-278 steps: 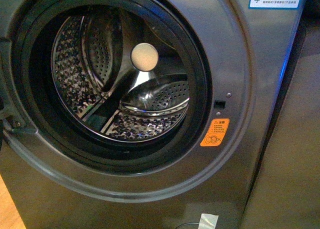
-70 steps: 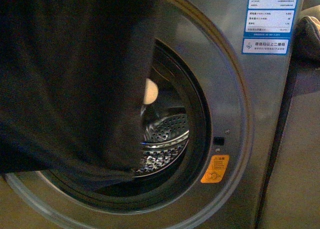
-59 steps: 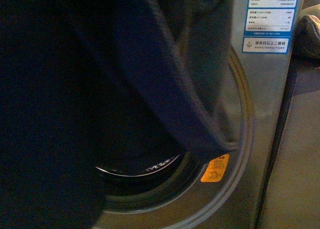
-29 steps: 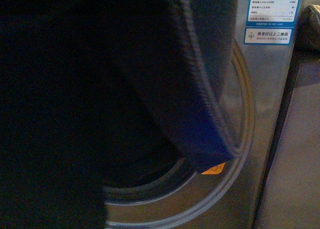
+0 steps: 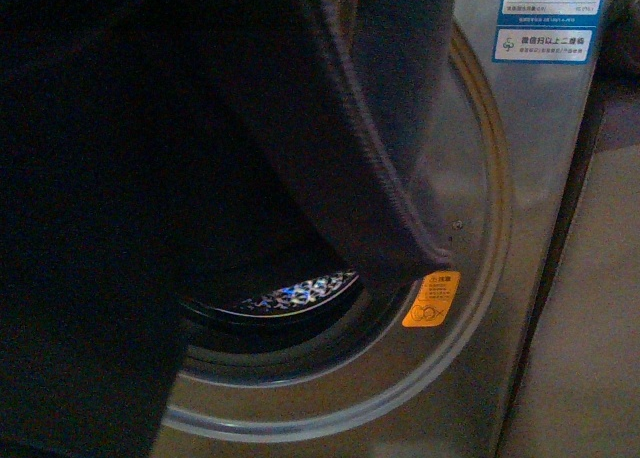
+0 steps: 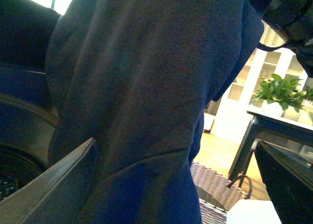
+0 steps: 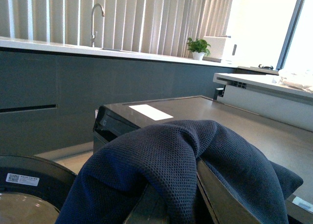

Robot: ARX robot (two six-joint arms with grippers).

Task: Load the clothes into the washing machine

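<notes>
The clothes (image 5: 150,178), a big dark navy garment, hang in front of the washing machine (image 5: 470,378) and cover most of its porthole. The ribbed hem (image 5: 390,193) runs slantwise down to just above the orange sticker (image 5: 432,298). Only a strip of the perforated drum (image 5: 295,293) shows under the fabric. My right gripper (image 7: 173,177) is shut on the clothes (image 7: 161,155), which bunch over its fingers (image 7: 217,199). My left gripper (image 6: 175,150) is open, and the clothes (image 6: 146,87) hang across the gap between its spread fingers (image 6: 58,185).
A blue-white label (image 5: 545,43) sits at the machine's upper right, with a grey panel (image 5: 580,328) beside it. A wicker basket (image 6: 215,185) stands on the wood floor near a table with a plant (image 6: 281,89). Behind is a counter with a tap (image 7: 95,13).
The porthole was bare, then the clothes swung in across it. In the last half second the hem has risen a little, so the orange sticker and a strip of drum show again.
</notes>
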